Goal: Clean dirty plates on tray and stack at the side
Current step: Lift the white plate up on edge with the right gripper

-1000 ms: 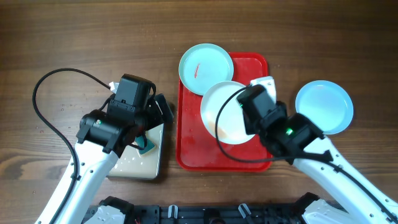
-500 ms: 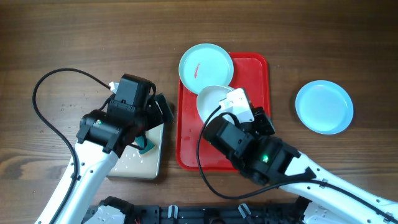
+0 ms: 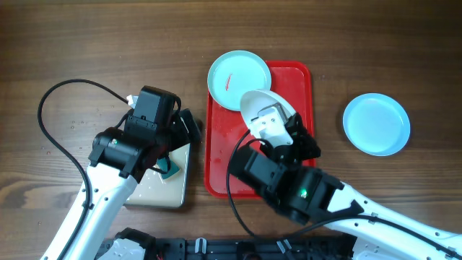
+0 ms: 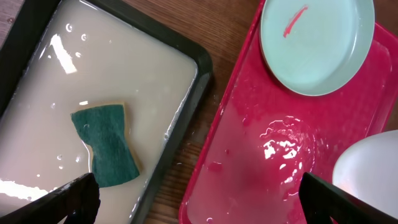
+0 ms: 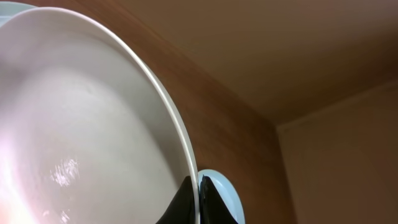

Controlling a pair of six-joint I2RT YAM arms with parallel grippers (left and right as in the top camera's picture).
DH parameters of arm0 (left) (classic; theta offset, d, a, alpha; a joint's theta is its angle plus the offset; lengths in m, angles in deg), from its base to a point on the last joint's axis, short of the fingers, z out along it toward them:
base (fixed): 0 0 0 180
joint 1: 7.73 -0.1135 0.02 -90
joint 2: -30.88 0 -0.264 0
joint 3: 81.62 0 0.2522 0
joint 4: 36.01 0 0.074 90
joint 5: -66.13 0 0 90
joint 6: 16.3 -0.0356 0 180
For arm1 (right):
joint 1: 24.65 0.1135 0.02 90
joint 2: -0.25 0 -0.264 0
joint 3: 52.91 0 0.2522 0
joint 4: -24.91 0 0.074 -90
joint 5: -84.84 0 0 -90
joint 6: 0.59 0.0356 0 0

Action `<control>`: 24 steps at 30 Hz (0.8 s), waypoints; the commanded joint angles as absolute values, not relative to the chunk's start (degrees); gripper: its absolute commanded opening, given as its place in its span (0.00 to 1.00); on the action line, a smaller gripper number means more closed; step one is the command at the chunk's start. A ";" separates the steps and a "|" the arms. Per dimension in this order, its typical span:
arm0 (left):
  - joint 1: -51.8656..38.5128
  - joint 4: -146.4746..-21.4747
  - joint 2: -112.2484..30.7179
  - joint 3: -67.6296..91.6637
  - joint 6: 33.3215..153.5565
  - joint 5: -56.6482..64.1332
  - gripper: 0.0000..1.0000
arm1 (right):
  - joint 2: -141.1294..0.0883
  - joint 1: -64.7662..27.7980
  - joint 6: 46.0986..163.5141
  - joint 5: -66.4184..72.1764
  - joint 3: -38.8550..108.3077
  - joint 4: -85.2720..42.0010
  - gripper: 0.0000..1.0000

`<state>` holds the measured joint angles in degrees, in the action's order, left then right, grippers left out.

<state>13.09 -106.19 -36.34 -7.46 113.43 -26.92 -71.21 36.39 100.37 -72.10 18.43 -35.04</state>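
Note:
The red tray (image 3: 220,155) lies mid-table, wet inside, and shows in the left wrist view (image 4: 261,155). A pale blue plate (image 3: 238,71) with a red smear rests on its top-left corner (image 4: 317,40). My right gripper (image 5: 196,199) is shut on the rim of the white plate (image 5: 81,130), held tilted up on edge above the tray (image 3: 254,105). A second pale blue plate (image 3: 375,124) lies on the table to the right, clean; a sliver of it shows in the right wrist view (image 5: 217,190). My left gripper (image 4: 199,199) is open and empty over the gap between the two trays.
A dark-rimmed cream tray (image 3: 184,180) with soapy water and a green sponge (image 4: 106,146) sits left of the red tray. The left arm's black cable (image 3: 43,115) loops over the table at the left.
My right arm has lifted and turned its gripper and tipped the white plate from flat to on edge. The left arm has not moved.

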 commanded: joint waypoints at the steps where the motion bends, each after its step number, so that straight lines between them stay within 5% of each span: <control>1: 12.61 -106.17 -36.19 -6.67 113.32 -26.25 1.00 | -71.71 40.50 99.47 -77.46 19.87 -34.61 0.04; 24: 12.61 -106.17 -36.19 -6.67 113.32 -26.25 1.00 | -71.71 43.64 98.58 -85.13 19.87 -31.00 0.04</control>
